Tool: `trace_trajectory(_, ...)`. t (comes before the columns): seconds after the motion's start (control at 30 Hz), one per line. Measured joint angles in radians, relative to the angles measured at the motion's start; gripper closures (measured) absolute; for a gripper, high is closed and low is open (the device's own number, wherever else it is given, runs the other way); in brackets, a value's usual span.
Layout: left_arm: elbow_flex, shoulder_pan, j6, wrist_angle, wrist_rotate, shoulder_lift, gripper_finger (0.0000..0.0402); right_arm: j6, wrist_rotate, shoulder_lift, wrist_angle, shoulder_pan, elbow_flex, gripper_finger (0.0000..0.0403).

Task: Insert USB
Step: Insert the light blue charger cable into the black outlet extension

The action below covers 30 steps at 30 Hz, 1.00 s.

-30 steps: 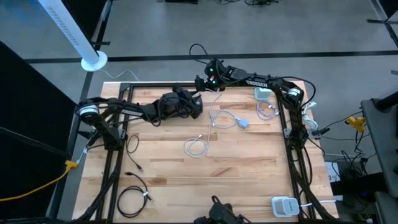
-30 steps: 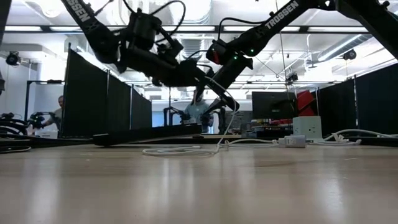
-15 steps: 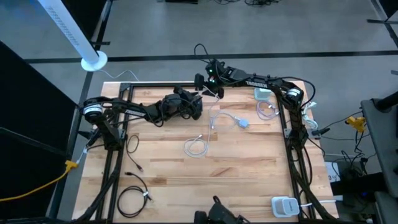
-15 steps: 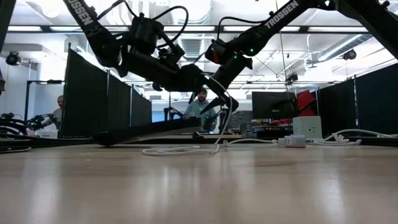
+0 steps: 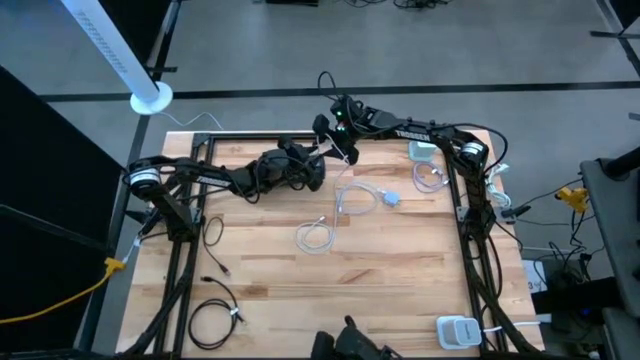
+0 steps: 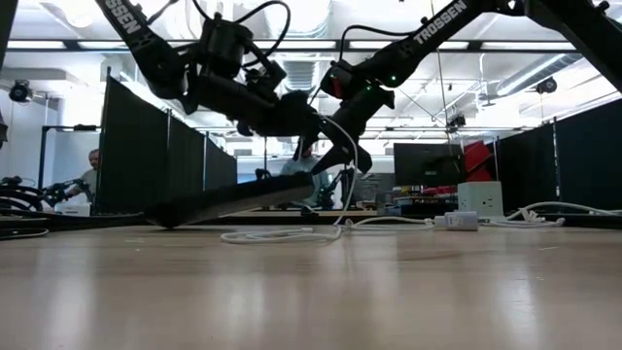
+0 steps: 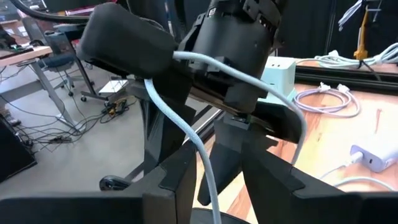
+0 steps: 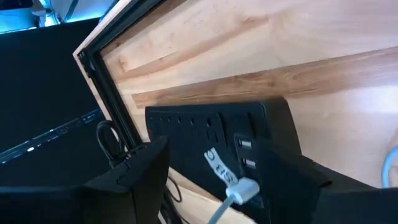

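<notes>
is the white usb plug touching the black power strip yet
Cannot tell. The right wrist view shows the white usb plug overlapping the black power strip near its ports, with neither contact nor gap plain.

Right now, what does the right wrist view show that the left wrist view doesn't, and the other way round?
Only the right wrist view shows the face of the black power strip with its USB ports, and the white USB plug between the right gripper's fingers, not yet in a port. Only the left wrist view shows the white adapter, the coiled cable and the pale charger box. Both show the white cable and the wooden table.
</notes>
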Motion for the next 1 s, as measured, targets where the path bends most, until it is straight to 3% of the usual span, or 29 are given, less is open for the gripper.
trace_trajectory(0.23, 0.001, 0.000, -0.035, -0.018, 0.047, 0.005, 0.0291, 0.020, 0.017, 0.000, 0.000, 0.000, 0.000, 0.0192)
trace_trajectory(0.43, 0.001, -0.008, -0.062, -0.021, 0.079, 0.006, 0.0295, -0.106, 0.096, 0.000, 0.006, -0.001, 0.000, 0.0195)
trace_trajectory(0.67, 0.001, -0.024, -0.068, -0.035, 0.089, 0.004, 0.0292, -0.547, 0.216, 0.000, 0.035, -0.001, 0.000, 0.0197)
trace_trajectory(1.0, 0.001, -0.029, -0.069, -0.029, 0.112, -0.012, 0.0294, -1.331, 0.637, 0.000, 0.025, 0.017, 0.000, 0.0195)
